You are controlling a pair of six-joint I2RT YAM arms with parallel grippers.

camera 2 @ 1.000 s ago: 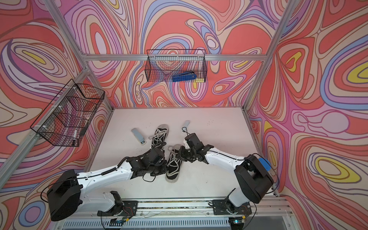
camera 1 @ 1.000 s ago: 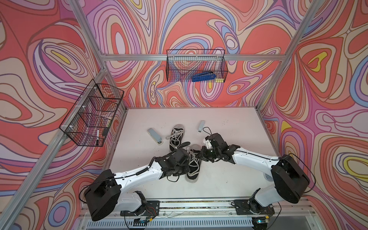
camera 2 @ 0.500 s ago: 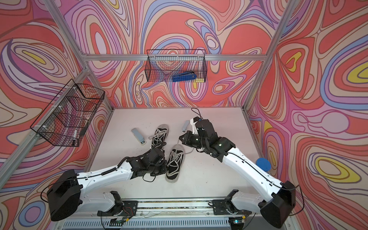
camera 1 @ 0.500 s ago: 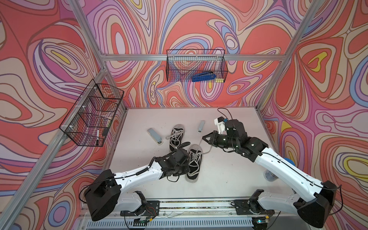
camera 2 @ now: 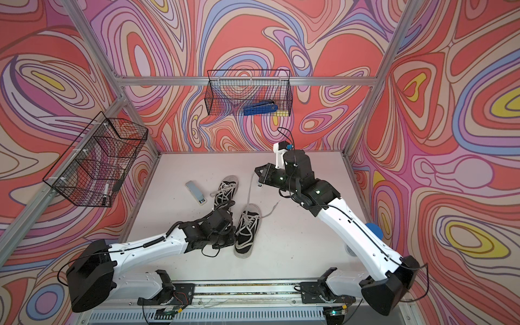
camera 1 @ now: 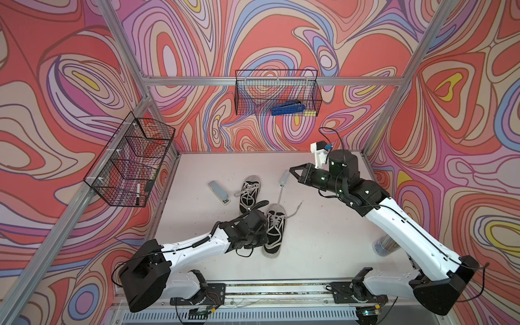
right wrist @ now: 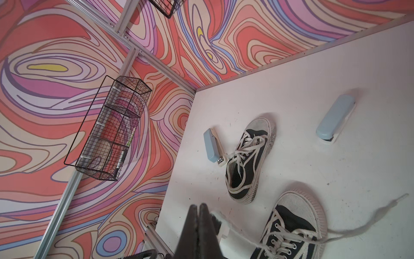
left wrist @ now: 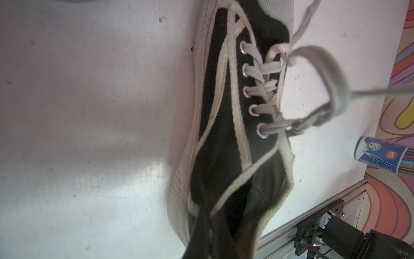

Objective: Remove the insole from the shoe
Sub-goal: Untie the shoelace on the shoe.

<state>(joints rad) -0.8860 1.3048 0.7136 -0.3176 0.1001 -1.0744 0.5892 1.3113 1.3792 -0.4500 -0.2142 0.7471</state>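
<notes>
Black canvas with white trim and a white rubber sole: that is the nearer sneaker [camera 1: 274,232], resting on the white bench [camera 1: 323,233] near the front edge, toe towards the back wall. We see the left end effector [left wrist: 205,232] low at its heel. Its jaws are narrowed onto the canvas rim of the collar, one finger outside the shoe and one inside. The opening beside those fingers is dark, and we cannot make out the insole within it.

Off to the right, close to the right arm, a tube of coloured pencils [left wrist: 385,154] stands upright.

One shoelace [camera 2: 249,191] runs taut from the sneaker up and back to the right end effector [right wrist: 199,209]. It hangs above the bench with its jaws pressed together on that lace. The other lace end [camera 1: 295,209] lies loose across the bench.

Just beyond the nearer sneaker sits a second sneaker [camera 1: 249,192] of the same kind, laces slack. A pale blue stapler [camera 1: 219,192] lies just to its left. Another stapler [right wrist: 335,118] lies farther back, to the right of that sneaker's toe.

A partitioned wire basket [camera 1: 108,146] hangs on the left wall with a marker [camera 1: 138,192] in it. A second wire basket [camera 1: 253,98] on the back wall holds a blue object [camera 1: 288,108].
</notes>
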